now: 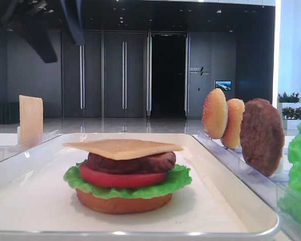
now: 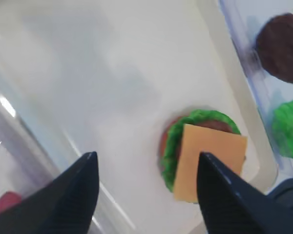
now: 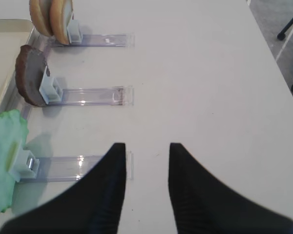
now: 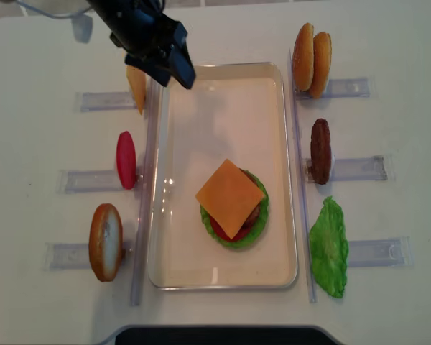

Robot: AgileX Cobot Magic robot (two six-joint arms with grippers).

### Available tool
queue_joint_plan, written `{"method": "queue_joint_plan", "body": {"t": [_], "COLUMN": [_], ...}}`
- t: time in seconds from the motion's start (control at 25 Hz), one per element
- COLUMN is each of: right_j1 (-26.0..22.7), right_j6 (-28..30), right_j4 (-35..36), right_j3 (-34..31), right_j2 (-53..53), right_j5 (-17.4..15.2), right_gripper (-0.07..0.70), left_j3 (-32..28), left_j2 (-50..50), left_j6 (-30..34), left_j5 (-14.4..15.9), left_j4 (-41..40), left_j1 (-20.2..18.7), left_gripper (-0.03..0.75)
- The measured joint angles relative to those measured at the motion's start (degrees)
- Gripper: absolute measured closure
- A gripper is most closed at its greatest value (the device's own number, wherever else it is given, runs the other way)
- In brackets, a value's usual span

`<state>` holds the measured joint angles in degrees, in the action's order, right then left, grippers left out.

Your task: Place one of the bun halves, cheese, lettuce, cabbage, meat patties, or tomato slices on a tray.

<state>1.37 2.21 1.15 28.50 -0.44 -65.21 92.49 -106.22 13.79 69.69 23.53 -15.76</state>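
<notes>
While the white desk (image 4: 223,29) carries everything, the tray (image 4: 284,180) in its middle already holds a stack: bun base, lettuce, tomato, patty, and the cheese (image 4: 230,198) lying flat on top, cornerwise to the round layers. With that slice seated, the step in hand reads as withdrawing after the release; doing it well means keeping the left end effector (image 4: 171,66) up and clear so nothing brushes the loose slice askew. Its fingers stand wide apart with nothing between them, over the tray's far left corner. The right end effector (image 3: 146,161) is likewise spread and empty, hovering above bare desk beside the racks.

Counted in the racks: three spare bun halves, with one (image 4: 105,241) on the left and two (image 4: 312,50) on the right; one meat patty (image 4: 320,151); one lettuce leaf (image 4: 328,246); one tomato slice (image 4: 126,159); one further cheese slice (image 4: 136,88).
</notes>
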Motion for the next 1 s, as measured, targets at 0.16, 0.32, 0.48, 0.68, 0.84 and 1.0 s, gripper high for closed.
{"method": "queue_joint_plan", "body": {"t": [0.16,0.32,0.48,0.68,0.84,1.0], "right_j1": [0.0,0.0,0.0,0.0,0.0,0.0], "right_j6": [0.0,0.0,0.0,0.0,0.0,0.0], "right_j4": [0.0,0.0,0.0,0.0,0.0,0.0], "right_j3": [0.0,0.0,0.0,0.0,0.0,0.0], "right_j2": [0.0,0.0,0.0,0.0,0.0,0.0], "right_j5": [0.0,0.0,0.0,0.0,0.0,0.0], "right_gripper": [0.391,0.391,0.391,0.391,0.391,0.391], "left_j3": [0.3,0.4,0.4,0.4,0.5,0.5], "left_j2": [1.5,3.2,5.2,7.0,7.1,7.2], "left_j6": [-4.8,-10.1,-13.1,-14.2,-14.3,-14.3], "left_j5": [0.1,0.1,0.3,0.5,0.8,0.8], "left_j4": [-4.4,-13.8,-22.3,-25.2,-25.2,-25.1], "left_j1": [5.8,9.1,9.8,9.8,10.7,13.2], "left_gripper": [0.253,0.272,0.281,0.282,0.282,0.282]}}
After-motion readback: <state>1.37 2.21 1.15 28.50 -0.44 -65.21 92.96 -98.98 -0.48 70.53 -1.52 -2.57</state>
